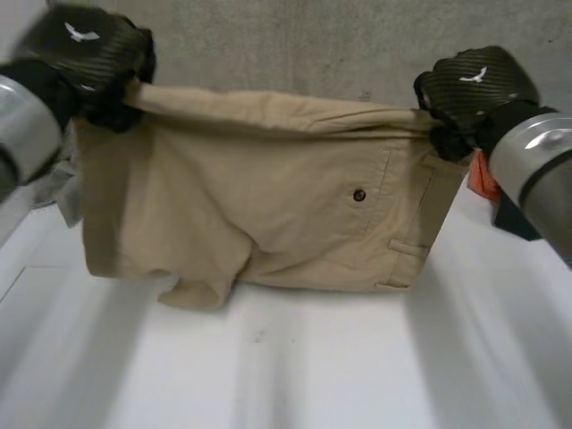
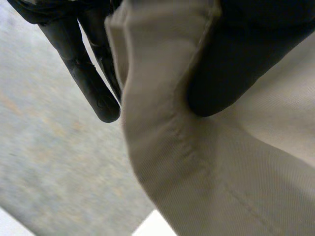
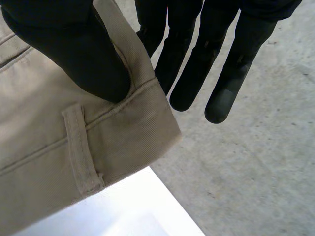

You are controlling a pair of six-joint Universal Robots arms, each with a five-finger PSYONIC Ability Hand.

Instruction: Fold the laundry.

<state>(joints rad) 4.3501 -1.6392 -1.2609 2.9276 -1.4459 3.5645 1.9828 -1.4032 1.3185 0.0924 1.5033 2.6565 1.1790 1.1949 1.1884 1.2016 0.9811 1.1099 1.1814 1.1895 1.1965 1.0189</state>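
Trousers (image 1: 268,206) hang between left hand (image 1: 85,46) and right hand (image 1: 472,85), each pinching a top corner.

Left hand (image 1: 85,49) and right hand (image 1: 469,85) raised, fingers (image 3: 184,73) pinching.

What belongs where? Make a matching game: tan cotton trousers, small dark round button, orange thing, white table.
1. tan cotton trousers
2. small dark round button
3. orange thing
4. white table

a. beside the right arm
b. pinched by the left hand and right hand
c. on the trousers' pocket
d. below the trousers' lower edge

Pairs: 1-b; 2-c; 3-a; 4-d.
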